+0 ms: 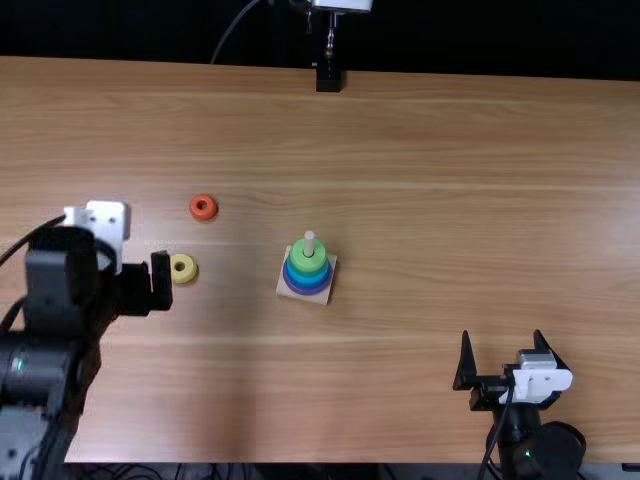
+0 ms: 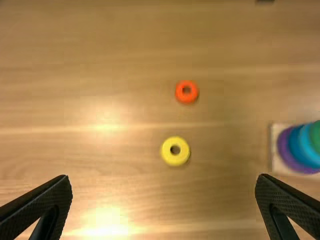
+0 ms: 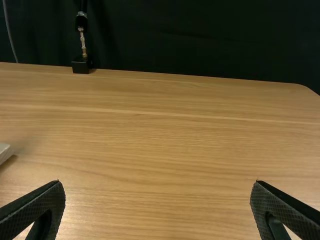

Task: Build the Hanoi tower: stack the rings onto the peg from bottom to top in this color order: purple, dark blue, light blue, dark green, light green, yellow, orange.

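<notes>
We identify the light brown wooden table (image 1: 430, 200) as the work surface. In the top view, we locate the black left arm (image 1: 62, 345) and, near the table's near edge, the black right arm (image 1: 545, 450). The left gripper (image 1: 150, 284) is positioned beside the yellow ring; we read its fingers as wide apart, with nothing between them. The right gripper (image 1: 502, 345) is positioned well apart from the rings, its fingers likewise widely spread and holding nothing. Near the table's middle, we find the pale square base (image 1: 321, 297), turned slightly askew. It carries a tapered stack: the purple ring (image 1: 308, 290) lowest, then blue bands, with the light green ring (image 1: 300, 261) uppermost. The yellow ring (image 1: 182, 268) lies flat on the table, left of the base. The orange ring (image 1: 203, 207) lies farther toward the far edge, apart from the yellow ring. We see the peg tip (image 1: 309, 237) projecting above the stack.
</notes>
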